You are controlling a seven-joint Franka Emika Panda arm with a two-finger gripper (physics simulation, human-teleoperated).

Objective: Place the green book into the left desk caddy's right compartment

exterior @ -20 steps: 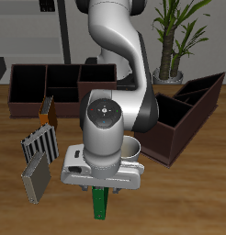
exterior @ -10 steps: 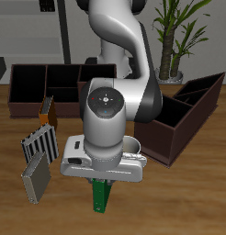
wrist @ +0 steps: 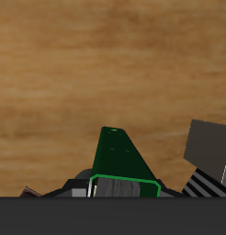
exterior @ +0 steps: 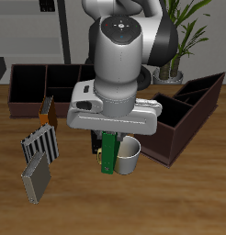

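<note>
Bright green hardcover book (exterior: pixel 108 151): smooth cover, slight sheen. Dark brown boxy diagonal desk caddy (exterior: pixel 184 124): matt, wood-like walls. Brown wooden table top (exterior: pixel 179 197): visible grain, satin finish. White rounded mug (exterior: pixel 129 158): smooth, ceramic look. Light grey robot arm housing (exterior: pixel 119 64): glossy moulded plastic look. Grey striped books (exterior: pixel 38 145): matt covers.

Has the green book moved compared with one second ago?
Yes. The green book, held in the tool, has risen and gone back: before it hung below the mug, now it is beside it.

Even, soft simulated light, faint shadows, no glare; renders slightly coarse.
</note>
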